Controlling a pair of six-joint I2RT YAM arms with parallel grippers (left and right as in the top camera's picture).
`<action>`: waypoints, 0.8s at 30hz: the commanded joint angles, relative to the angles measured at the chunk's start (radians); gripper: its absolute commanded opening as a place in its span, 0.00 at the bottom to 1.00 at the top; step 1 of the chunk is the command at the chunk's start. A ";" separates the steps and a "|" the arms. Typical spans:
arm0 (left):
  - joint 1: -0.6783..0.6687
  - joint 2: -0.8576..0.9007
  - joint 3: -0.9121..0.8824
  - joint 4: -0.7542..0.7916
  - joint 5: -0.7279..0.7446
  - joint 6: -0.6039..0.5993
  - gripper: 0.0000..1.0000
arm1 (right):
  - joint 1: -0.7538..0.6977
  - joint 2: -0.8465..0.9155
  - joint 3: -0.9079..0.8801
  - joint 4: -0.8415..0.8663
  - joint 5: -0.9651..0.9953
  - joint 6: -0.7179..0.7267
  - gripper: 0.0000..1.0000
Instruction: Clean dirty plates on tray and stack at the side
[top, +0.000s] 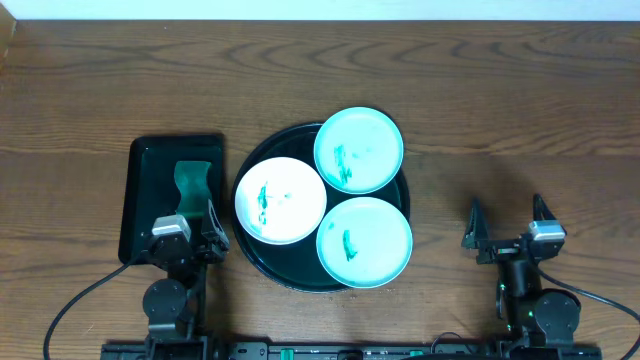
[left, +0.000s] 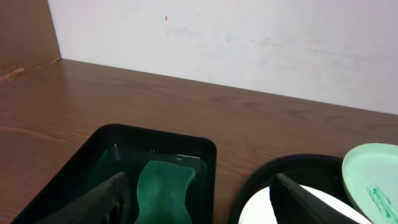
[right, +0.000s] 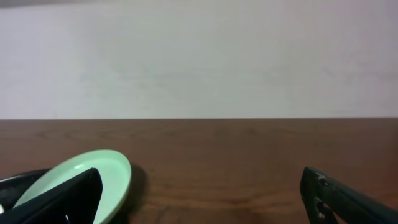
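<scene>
The round black tray (top: 262, 262) holds three plates with green smears: a white plate (top: 280, 200) at left, a turquoise plate (top: 359, 149) at the back overhanging the rim, and a turquoise plate (top: 365, 241) at front right. My left gripper (top: 190, 215) is open and empty, over the near end of the rectangular tray. In the left wrist view (left: 199, 199) the white plate (left: 261, 208) and a turquoise plate (left: 372, 180) show at right. My right gripper (top: 507, 215) is open and empty over bare table, right of the tray; its wrist view (right: 199, 199) shows a turquoise plate (right: 93, 171).
A rectangular black tray (top: 145, 185) stands left of the round tray and holds a green sponge (top: 193, 181), also seen in the left wrist view (left: 165, 186). Wooden table (top: 500, 100) stretches behind and to the right. A white wall stands at the back.
</scene>
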 joint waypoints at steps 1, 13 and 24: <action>-0.003 -0.006 0.021 -0.037 -0.012 0.018 0.73 | -0.003 -0.006 -0.002 0.006 -0.031 0.010 0.99; -0.003 -0.006 0.081 -0.063 -0.012 0.018 0.73 | -0.003 -0.006 0.025 -0.007 -0.102 0.009 0.99; -0.003 0.042 0.201 -0.212 -0.012 0.033 0.73 | -0.003 0.002 0.056 -0.021 -0.163 -0.017 0.99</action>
